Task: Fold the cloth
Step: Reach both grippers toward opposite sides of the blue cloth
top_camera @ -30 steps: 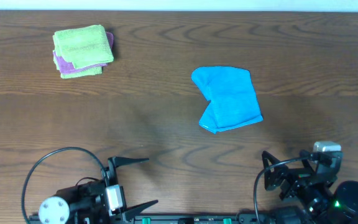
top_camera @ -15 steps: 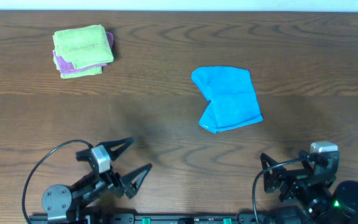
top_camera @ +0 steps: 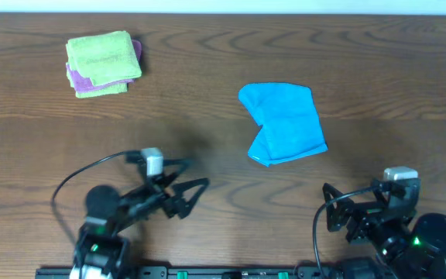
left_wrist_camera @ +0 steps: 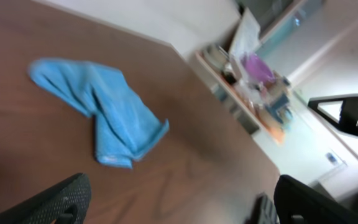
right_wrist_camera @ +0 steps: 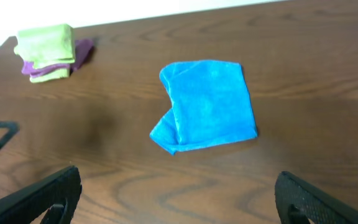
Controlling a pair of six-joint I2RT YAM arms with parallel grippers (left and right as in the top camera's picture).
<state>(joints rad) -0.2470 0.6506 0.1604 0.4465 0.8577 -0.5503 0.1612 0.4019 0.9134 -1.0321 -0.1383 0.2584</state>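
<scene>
Sky-blue cloth (top_camera: 285, 124) lies rumpled right of centre in the overhead frame, long axis roughly top to bottom, up-right of the wide-open left gripper (top_camera: 198, 172) and up-left of the wide-open right gripper (top_camera: 328, 209), neither touching it.

Overhead view. Sky-blue square terry cloth (top_camera: 285, 124) lies just right of frame centre on the brown wooden table (top_camera: 207, 46), partly doubled over itself. Lime-green folded terry cloth (top_camera: 103, 56) sits in the upper left of the frame, on top of a purple folded cloth (top_camera: 74, 77) whose edges stick out at the stack's left and right sides. Stack and sky-blue square terry cloth are well apart.

Left gripper (top_camera: 196, 173) is at lower centre-left, below and left of the sky-blue square terry cloth, not touching it. Right gripper (top_camera: 329, 209) is at lower right, below that cloth, also apart.

Right wrist view: sky-blue square terry cloth (right_wrist_camera: 207, 102) mid-frame, stack (right_wrist_camera: 45, 45) upper left.
</scene>
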